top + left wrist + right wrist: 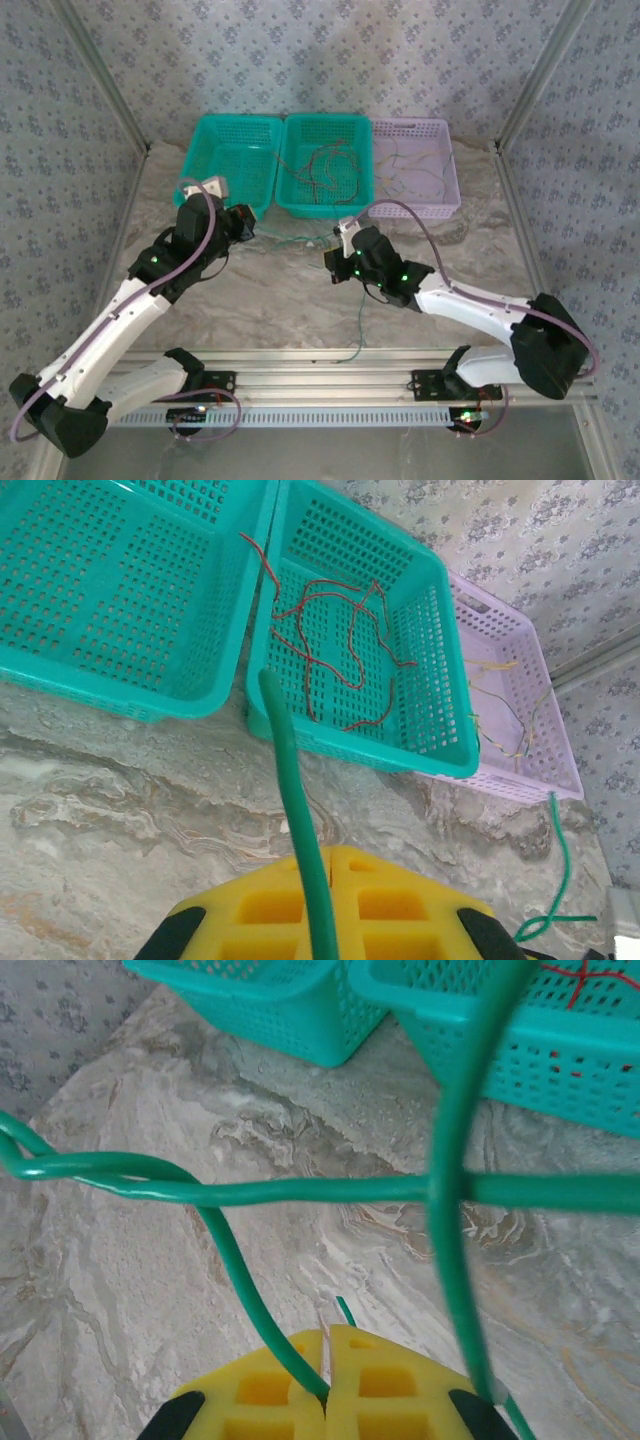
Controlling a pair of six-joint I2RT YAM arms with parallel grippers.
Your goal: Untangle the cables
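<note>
3 baskets: 2 teal, 1 lilac basket (pixel 410 122) beside the middle teal basket (pixel 330 118). In front of it, 2 grippers, the left gripper (pixel 243 225) and the right gripper (pixel 338 250), each clamp 1 looped green cable (pixel 300 238). This looks like the straightening step. Next, ease the loop open. Red cables (pixel 340 640) lie inside that basket, count unclear.

Far edge is walled off by three perforated plastic baskets in a row: left teal basket (pixel 235 160), middle teal basket (pixel 320 210), lilac basket (pixel 415 211). A thin green wire (pixel 300 1192) is strung across mid-table. The marble-patterned tabletop (pixel 270 300) toward the arm bases is open.
</note>
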